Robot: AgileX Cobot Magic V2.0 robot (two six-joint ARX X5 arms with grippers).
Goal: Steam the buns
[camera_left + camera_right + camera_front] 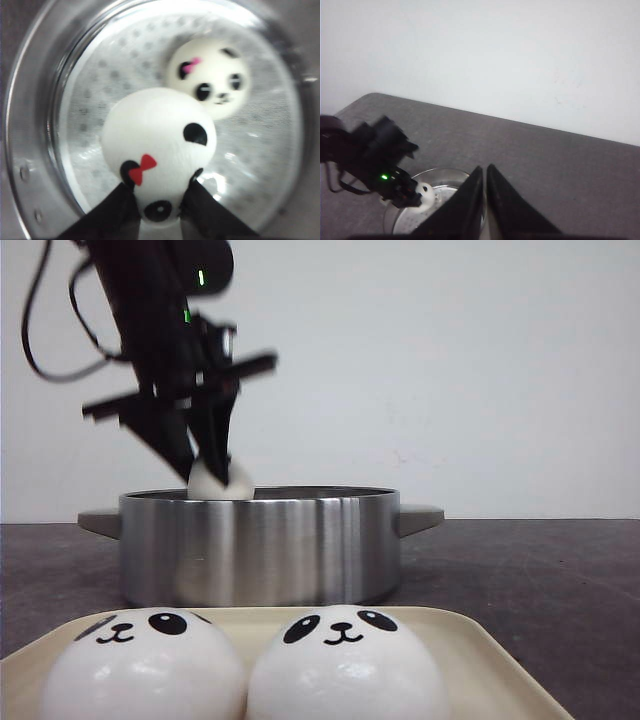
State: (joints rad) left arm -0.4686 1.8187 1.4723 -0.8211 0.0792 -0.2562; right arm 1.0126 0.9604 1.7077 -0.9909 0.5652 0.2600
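My left gripper (215,455) is shut on a white panda bun with a red bow (157,145) and holds it just above the rim of the steel steamer pot (260,545). That bun shows at the pot's rim in the front view (222,480). A second panda bun with a pink bow (210,77) lies on the perforated steamer plate (125,65) inside the pot. Two more panda buns (145,665) (345,665) sit side by side on a cream tray (480,655) at the front. My right gripper (485,172) is shut and empty, high above the table.
The pot has side handles (420,517) and stands on a dark grey table (540,580). A white wall is behind. In the right wrist view the left arm (375,160) hangs over the pot (440,180).
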